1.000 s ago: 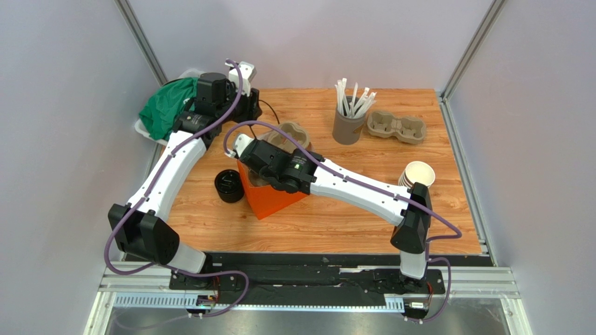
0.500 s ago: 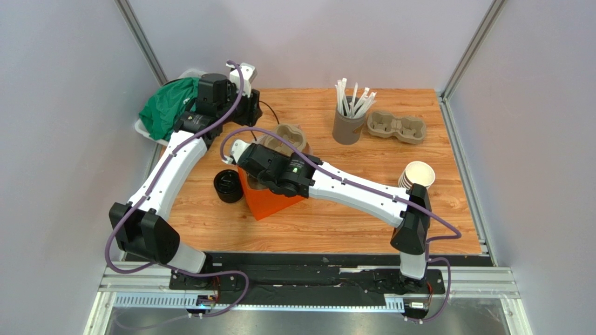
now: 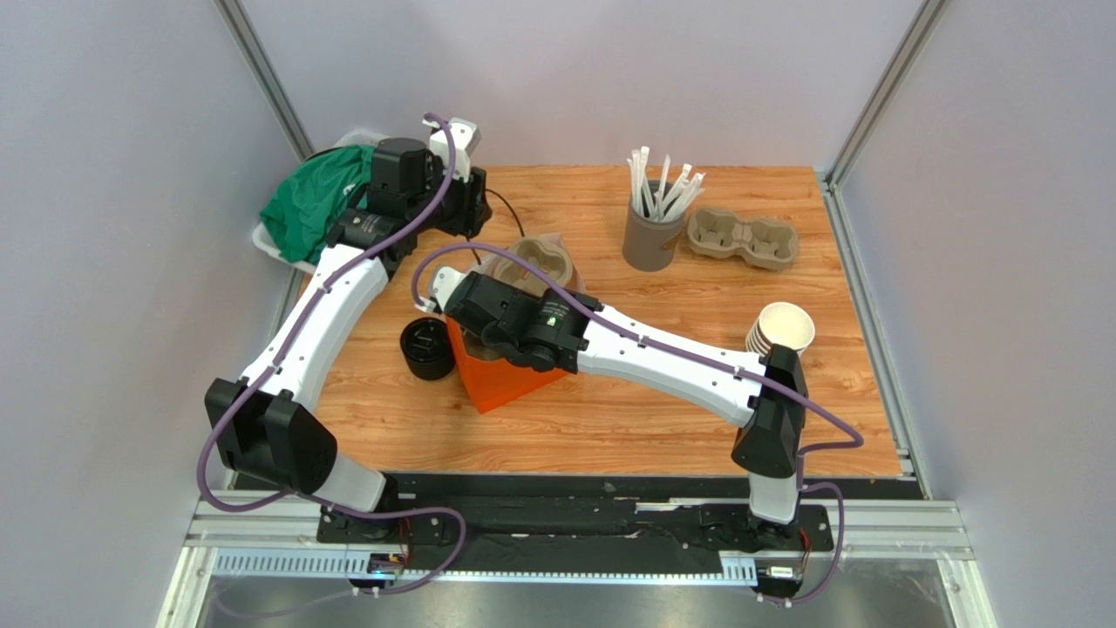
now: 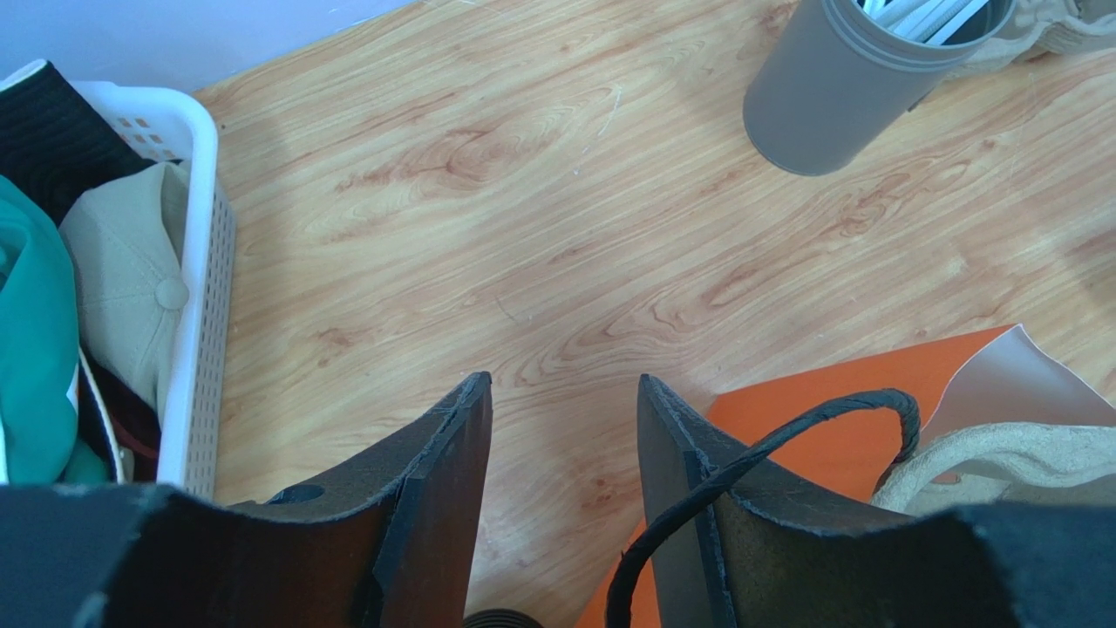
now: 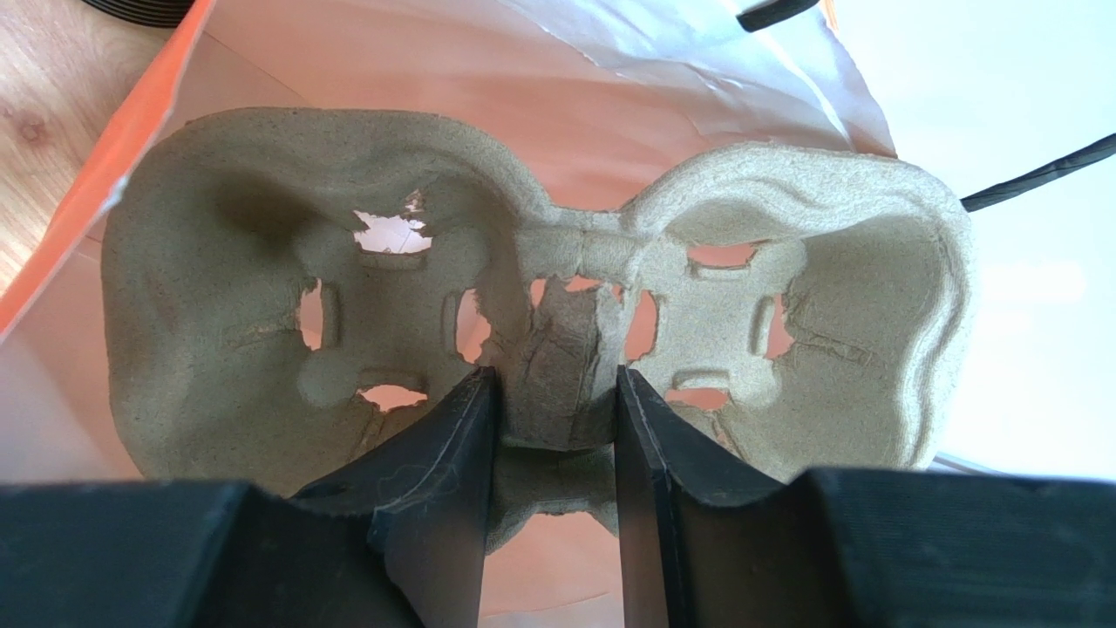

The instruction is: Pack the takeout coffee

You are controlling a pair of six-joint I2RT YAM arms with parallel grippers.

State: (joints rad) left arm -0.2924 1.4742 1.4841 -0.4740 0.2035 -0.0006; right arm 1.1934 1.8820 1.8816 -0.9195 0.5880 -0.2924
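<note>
The right end effector (image 5: pixel 550 393) was clamped on the narrow middle bridge of a pulp cup carrier (image 5: pixel 262 262), one finger on each side of it. The carrier lay level in the open mouth of an orange bag (image 3: pixel 504 380), with the bag's pale lining visible around it and through its cut-outs. The bag stood on the counter (image 3: pixel 629 406), left of the middle.

A stack of round black lids (image 3: pixel 428 349) sat on the wood just beside the bag, on the side toward the left edge and apart from both arms.

The left end effector (image 4: pixel 563 393) hung near the far-left corner with its fingers parted a moderate way. Nothing was between them, only bare wood below. One black cord handle (image 4: pixel 799 425) of the bag arched just past its right finger; whether it touched that finger could not be told. A white basket (image 4: pixel 197 262) of clothes sat at the far-left corner.

A grey cup (image 4: pixel 838 92) of white straws stood near the far edge, with a second carrier (image 3: pixel 743 238) just beside it toward the far-right corner. A stack of white cups (image 3: pixel 783 325) stood near the right edge.
</note>
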